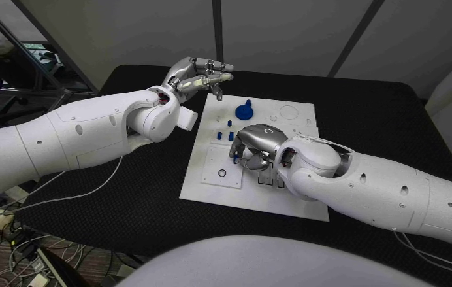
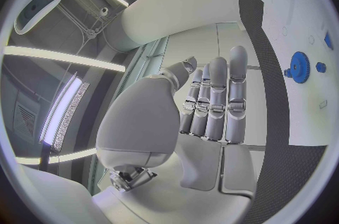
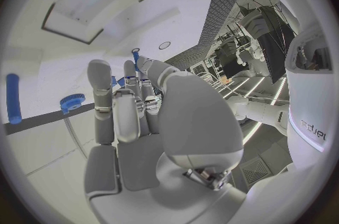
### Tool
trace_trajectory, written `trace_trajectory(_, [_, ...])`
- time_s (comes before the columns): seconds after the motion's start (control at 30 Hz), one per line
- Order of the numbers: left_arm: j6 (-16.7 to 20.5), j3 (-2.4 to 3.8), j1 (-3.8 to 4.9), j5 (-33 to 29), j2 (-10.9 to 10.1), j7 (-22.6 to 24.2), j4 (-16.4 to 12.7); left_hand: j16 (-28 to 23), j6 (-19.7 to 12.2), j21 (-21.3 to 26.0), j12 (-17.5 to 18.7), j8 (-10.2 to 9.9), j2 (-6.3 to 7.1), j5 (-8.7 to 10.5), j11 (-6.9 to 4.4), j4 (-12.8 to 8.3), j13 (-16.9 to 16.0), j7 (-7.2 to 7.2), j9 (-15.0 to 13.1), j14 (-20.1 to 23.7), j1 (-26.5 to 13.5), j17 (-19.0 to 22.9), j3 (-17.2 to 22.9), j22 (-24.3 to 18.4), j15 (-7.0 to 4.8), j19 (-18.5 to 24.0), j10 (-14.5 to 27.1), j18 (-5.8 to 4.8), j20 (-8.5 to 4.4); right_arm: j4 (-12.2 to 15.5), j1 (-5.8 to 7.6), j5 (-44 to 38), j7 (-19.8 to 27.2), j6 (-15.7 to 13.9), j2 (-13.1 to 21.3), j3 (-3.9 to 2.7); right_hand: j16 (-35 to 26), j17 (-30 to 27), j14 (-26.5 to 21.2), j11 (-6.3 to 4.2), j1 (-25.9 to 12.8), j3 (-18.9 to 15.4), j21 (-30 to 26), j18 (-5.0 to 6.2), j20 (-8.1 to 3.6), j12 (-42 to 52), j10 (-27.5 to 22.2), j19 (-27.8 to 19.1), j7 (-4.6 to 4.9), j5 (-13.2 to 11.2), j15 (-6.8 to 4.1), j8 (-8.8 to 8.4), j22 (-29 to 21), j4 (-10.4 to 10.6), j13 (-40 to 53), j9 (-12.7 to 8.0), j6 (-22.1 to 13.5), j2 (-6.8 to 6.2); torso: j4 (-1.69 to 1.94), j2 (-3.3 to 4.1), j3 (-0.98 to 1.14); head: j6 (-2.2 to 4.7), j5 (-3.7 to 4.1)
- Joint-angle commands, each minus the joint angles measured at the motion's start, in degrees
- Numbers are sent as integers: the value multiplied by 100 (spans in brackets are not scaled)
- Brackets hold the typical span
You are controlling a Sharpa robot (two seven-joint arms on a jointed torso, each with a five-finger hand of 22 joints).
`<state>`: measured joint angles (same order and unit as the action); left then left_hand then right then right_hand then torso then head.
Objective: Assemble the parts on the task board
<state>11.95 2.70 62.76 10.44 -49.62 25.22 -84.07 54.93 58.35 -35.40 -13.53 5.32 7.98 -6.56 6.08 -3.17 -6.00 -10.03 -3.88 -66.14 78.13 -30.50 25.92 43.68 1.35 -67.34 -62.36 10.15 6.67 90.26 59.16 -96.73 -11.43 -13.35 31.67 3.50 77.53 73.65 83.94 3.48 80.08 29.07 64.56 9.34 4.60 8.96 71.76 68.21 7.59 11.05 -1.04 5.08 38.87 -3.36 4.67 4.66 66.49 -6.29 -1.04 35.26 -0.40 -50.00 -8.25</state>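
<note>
The white task board (image 1: 212, 159) lies in the middle of the black table. A blue gear (image 1: 244, 111) stands near its far edge, with small blue pegs (image 1: 226, 133) just in front of it. My right hand (image 1: 256, 144) hovers low over the board's middle with its fingers curled down. In the right wrist view a thin blue pin (image 3: 135, 55) sticks out between its thumb tip and a fingertip. My left hand (image 1: 198, 78) is raised above the board's far left corner. Its fingers (image 2: 215, 100) are stretched out side by side and hold nothing. The left wrist view also catches the gear (image 2: 300, 67).
A black ring (image 1: 222, 172) lies on the board's near left part. Round holes (image 1: 287, 112) mark the far right corner. A long blue peg (image 3: 13, 98) and the gear (image 3: 71, 102) stand beyond my right hand. Black table (image 1: 377, 117) surrounds the board.
</note>
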Motion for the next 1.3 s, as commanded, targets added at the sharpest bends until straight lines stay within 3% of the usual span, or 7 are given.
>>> trace_trajectory(0.03, [-67, 6, 10, -17, 3, 6, -3, -20, -12, 29, -18, 38, -26, 26, 3, 12, 6, 1, -8, 44, 11, 6, -35, -9, -3, 26, 27, 30, -6, 1, -9, -33, -23, 73, -3, 10, 27, 4, 333, -7, -60, 4, 19, -53, 1, 10, 12, 0, 14, 21, -25, 22, 1, -13, -2, 5, 24, 24, -5, -1, 2, 0, -8])
trace_trajectory(0.4, [-73, 6, 9, -17, 5, 3, -2, -20, -12, 29, -18, 38, -26, 26, 3, 12, 6, 1, -8, 44, 11, 6, -35, -9, -3, 26, 27, 30, -6, 11, -14, -34, -47, 90, 5, 10, 27, 4, 333, -7, -60, 4, 19, -53, 1, 10, 12, 0, 14, 21, -25, 22, 1, -13, -2, 5, 24, 24, -3, -4, 1, 0, -4])
trace_trajectory(0.67, [-70, 6, 9, -17, 6, 3, -3, -20, -12, 29, -18, 38, -26, 26, 3, 12, 6, 1, -8, 44, 11, 6, -35, -9, -3, 26, 27, 30, -6, -27, -15, -53, -133, 318, -34, 16, 23, -9, 329, -6, -91, -17, 17, -52, 3, 8, 6, -12, 14, 19, -24, 18, -8, -5, -1, 6, 24, 12, -2, -2, 0, 0, -6])
trace_trajectory(0.8, [-72, 5, 9, -17, 7, 2, -1, -20, -12, 29, -18, 38, -26, 26, 3, 12, 6, 1, -8, 44, 11, 6, -35, -9, -3, 26, 27, 30, -6, -5, -15, -76, -171, 394, -14, 132, 20, -16, 328, -6, -100, -25, 11, -50, 3, 8, 5, -20, 13, 19, -23, 17, -20, -4, 0, 6, 25, 5, -5, -6, 1, 0, -11])
trace_trajectory(0.9, [-74, 5, 9, -17, 9, 2, 1, -20, -12, 29, -18, 38, -26, 26, 3, 12, 6, 1, -8, 44, 11, 6, -35, -9, -3, 26, 27, 30, -6, -1, -15, -92, -187, 400, -11, 182, 20, -16, 328, -6, -100, -25, 11, -50, 3, 8, 5, -20, 13, 19, -23, 17, -20, -4, 0, 6, 25, 5, -3, -2, 0, 0, -6])
trace_trajectory(1.3, [-80, 5, 9, -17, 13, -8, 10, -15, -13, 34, -20, 45, -32, 26, 5, 13, 8, 2, -8, 53, 12, 13, -47, -11, -1, 32, 41, 30, -4, -3, -15, -117, -171, 262, -9, 222, 2, -48, 317, 1, -128, -50, -26, -37, 7, -11, -33, -68, 19, 23, -18, -9, -92, -5, -6, -2, -10, -17, -8, -4, 1, 0, -4])
